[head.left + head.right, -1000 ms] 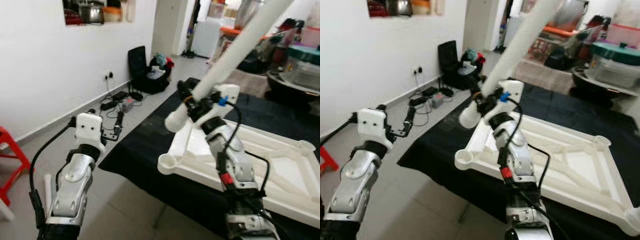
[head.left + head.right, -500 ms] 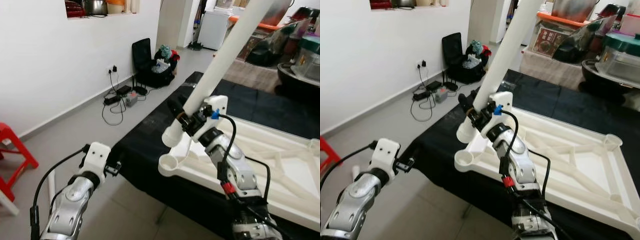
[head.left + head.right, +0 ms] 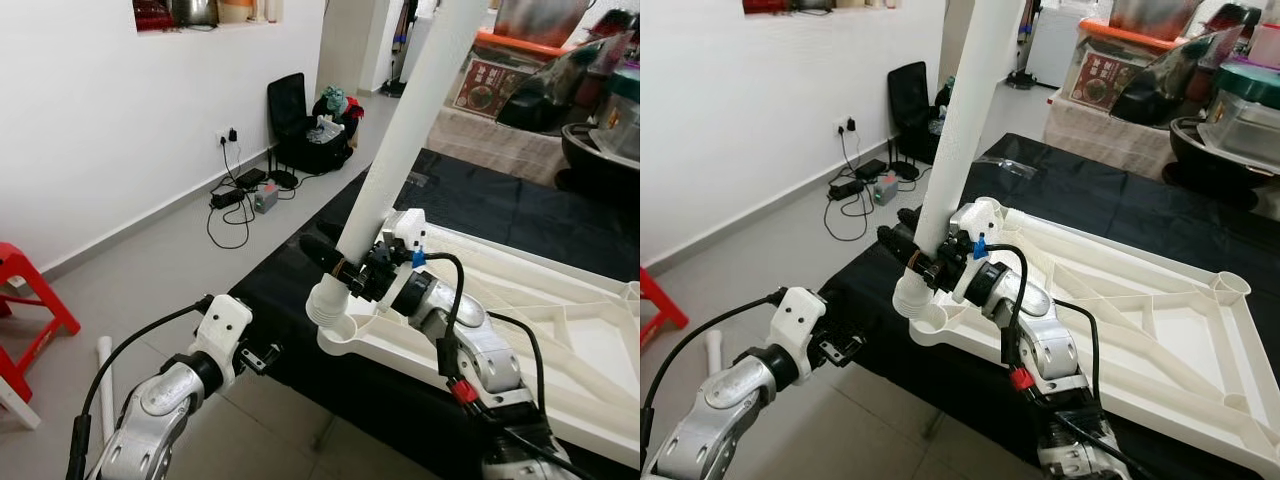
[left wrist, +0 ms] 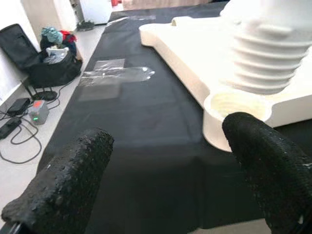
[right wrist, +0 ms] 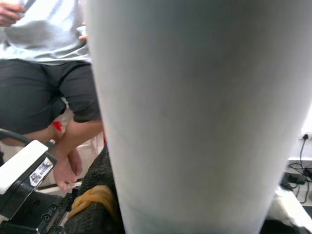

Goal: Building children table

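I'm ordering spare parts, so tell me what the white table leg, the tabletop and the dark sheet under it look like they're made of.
Table leg: likely moulded plastic, matte white, with a ribbed screw thread at its lower end. Tabletop: the same white plastic by its look, upside down, with moulded ribs and round corner sockets. Dark sheet: probably black fabric or a soft mat; it lies flat with a dull, non-reflective surface.

A home — red stool (image 3: 25,300), cooking pots (image 3: 195,10).

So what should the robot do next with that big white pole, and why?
Probably lower it a bit and start twisting. The right gripper holds the white table leg with its ridged end just above the round corner socket of the upside-down tabletop, tilted rather than seated. The left gripper waits open nearby.
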Available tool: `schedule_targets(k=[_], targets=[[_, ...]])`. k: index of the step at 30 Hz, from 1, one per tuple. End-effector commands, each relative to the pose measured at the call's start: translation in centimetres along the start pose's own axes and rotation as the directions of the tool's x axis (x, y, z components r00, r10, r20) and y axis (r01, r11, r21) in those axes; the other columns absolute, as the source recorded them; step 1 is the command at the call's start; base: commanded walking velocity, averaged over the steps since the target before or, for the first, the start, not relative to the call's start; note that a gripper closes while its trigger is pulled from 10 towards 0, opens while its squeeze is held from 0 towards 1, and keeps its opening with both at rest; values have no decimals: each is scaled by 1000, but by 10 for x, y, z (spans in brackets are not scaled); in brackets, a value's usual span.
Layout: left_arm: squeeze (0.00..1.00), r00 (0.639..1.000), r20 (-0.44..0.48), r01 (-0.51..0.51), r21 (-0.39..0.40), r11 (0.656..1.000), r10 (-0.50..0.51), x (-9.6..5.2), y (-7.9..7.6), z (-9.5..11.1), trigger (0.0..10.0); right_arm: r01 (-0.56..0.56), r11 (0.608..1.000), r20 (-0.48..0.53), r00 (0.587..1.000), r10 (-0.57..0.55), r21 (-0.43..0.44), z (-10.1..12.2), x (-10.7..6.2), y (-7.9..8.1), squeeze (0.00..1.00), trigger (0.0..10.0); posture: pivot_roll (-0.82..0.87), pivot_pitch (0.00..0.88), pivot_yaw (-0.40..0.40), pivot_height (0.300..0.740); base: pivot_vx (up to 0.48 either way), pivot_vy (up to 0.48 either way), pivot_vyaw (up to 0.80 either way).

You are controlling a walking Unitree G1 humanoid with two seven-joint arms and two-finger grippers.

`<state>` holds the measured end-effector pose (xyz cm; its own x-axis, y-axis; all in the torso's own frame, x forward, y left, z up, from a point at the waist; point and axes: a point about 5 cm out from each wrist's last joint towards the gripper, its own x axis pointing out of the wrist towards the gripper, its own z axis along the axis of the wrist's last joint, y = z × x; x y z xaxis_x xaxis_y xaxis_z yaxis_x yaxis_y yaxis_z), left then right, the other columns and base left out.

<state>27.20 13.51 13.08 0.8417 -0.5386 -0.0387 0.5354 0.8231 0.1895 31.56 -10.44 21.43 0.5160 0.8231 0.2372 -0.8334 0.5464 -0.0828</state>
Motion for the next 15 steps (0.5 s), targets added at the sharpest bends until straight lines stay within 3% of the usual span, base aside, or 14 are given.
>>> schedule_targets(k=[1, 9, 13, 15], targets=[[0, 998, -10, 54, -19, 998, -54, -2, -7, -2, 10000, -37, 999, -9, 999, 37, 0, -2, -1, 3, 0, 0, 137, 0, -136, 740, 0, 0, 0], [0, 994, -19, 108, -31, 994, -109, -5, -13, -3, 10000, -48, 999, -14, 999, 48, 7, -9, 8, -1, 0, 0, 146, 0, -135, 740, 0, 0, 0], [0, 991, -19, 128, -33, 991, -129, -6, -13, -3, 10000, -44, 999, -30, 999, 44, -10, -11, 15, -11, 0, 0, 156, 0, -140, 740, 0, 0, 0], [0, 990, -14, 139, -35, 990, -139, -6, -14, -2, 10000, 9, 1000, -49, 999, -10, -29, -13, 18, -26, 0, 0, 167, 0, -147, 740, 0, 0, 0]])
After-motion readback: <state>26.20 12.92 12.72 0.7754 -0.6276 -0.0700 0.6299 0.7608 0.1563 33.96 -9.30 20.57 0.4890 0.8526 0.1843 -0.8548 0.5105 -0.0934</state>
